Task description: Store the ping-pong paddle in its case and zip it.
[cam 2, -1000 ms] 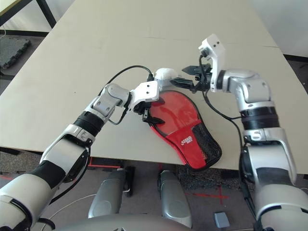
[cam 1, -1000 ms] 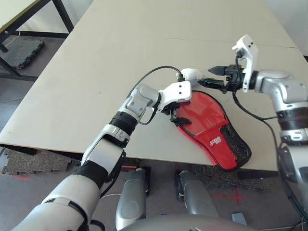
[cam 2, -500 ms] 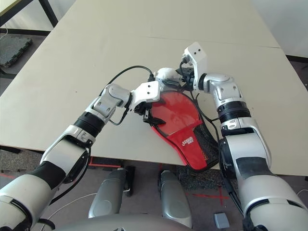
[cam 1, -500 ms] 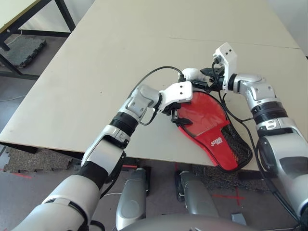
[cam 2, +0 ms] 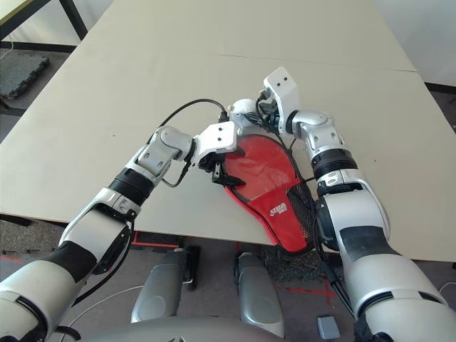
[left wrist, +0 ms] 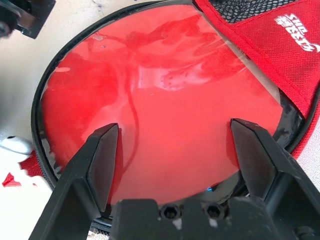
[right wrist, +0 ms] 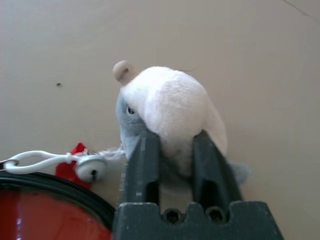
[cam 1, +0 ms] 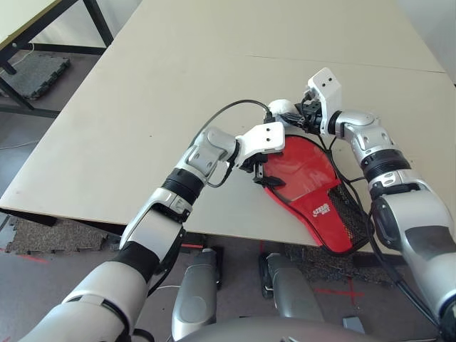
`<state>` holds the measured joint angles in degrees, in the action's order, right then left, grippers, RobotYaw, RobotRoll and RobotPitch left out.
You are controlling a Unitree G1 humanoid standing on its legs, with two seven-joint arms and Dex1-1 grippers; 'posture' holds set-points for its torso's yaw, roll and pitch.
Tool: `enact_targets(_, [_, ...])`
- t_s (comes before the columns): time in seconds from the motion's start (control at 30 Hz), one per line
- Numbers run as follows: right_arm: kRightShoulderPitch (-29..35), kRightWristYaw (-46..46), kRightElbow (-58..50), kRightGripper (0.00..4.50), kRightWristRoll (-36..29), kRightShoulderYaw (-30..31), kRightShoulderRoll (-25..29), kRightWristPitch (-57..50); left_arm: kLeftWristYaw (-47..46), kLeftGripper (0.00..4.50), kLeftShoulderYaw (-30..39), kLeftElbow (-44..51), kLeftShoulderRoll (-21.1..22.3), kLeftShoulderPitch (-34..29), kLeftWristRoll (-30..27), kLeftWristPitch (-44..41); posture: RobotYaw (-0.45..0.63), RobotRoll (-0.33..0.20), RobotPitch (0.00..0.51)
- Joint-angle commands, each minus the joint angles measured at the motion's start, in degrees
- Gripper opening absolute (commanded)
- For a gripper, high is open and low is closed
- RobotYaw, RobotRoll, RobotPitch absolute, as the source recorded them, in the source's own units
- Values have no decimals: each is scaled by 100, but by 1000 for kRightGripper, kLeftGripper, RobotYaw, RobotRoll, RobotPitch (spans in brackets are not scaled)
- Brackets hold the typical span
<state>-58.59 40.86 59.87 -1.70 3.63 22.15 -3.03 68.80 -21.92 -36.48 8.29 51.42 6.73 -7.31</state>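
Observation:
The red case (cam 1: 322, 211) lies open at the table's front edge, its mesh end hanging over the edge. In it lies the ping-pong paddle (left wrist: 165, 95), glossy red face up inside the black zipper rim (left wrist: 37, 107); its handle is hidden. My left gripper (left wrist: 172, 131) stands open just above the face, at the case's left rim (cam 1: 261, 174). A white and grey plush charm (right wrist: 170, 100) hangs on a string from the zipper at the case's far end. My right gripper (right wrist: 175, 136) is shut on this charm (cam 1: 282, 108).
A small bell and a white loop (right wrist: 35, 161) link the charm to the zipper. The beige table (cam 1: 178, 78) stretches wide to the left and back. A black-legged table (cam 1: 43, 18) and floor mats stand beyond the far left corner.
My right gripper swung left from above the table to the plush charm and closed on it. The left arm and the case have stayed in place.

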Motion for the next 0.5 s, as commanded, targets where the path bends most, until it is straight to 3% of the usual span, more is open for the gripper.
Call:
enact_targets(0.03, [-101,-467,366,10,179,-107,110,178,41,4500,-211,-37,36,-173,83,-108,74,0,207])
enact_targets(0.5, [-109,-956,723,10,416,-135,564,463,63,4500,-379,70,-66,-327,106,-196,54,0,206])
